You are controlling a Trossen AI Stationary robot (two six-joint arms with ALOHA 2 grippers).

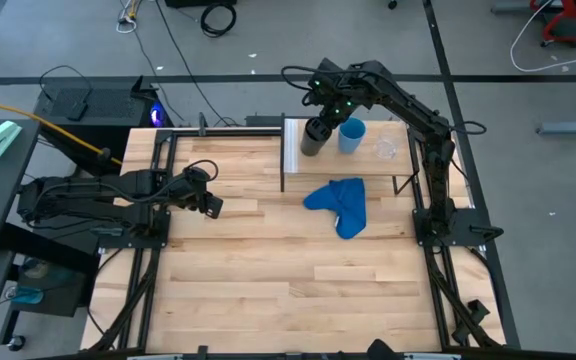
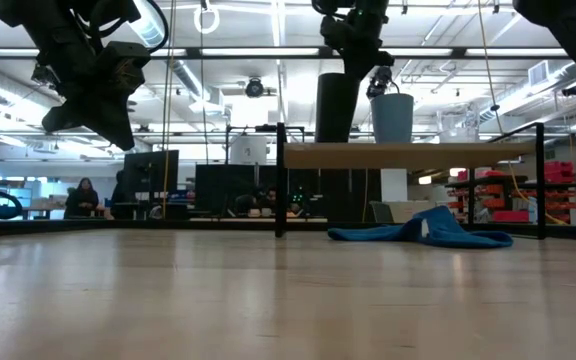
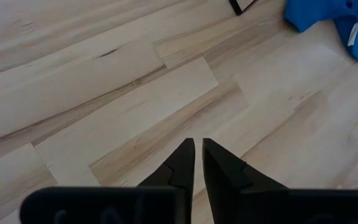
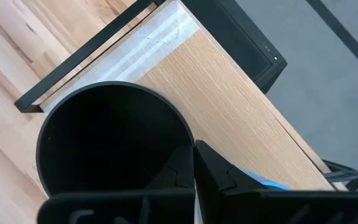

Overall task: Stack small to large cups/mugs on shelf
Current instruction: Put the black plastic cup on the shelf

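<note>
A tall black tumbler stands upright at the left end of the pale wood shelf. A bright blue cup stands next to it, and a small clear glass stands further right. My right gripper is above the tumbler and shut on its rim. In the low view the tumbler has its base at the shelf top. My left gripper is shut and empty, above the table's left part. My right gripper holds the tumbler's rim on the side toward the blue cup. One finger is inside the tumbler and one finger is outside. The fingers come from above, pointing down. The tumbler is upright, its base at the shelf top.
A crumpled blue cloth lies on the plank table in front of the shelf. It also shows in the low view and the left wrist view. The shelf's thin black legs stand on the table.
</note>
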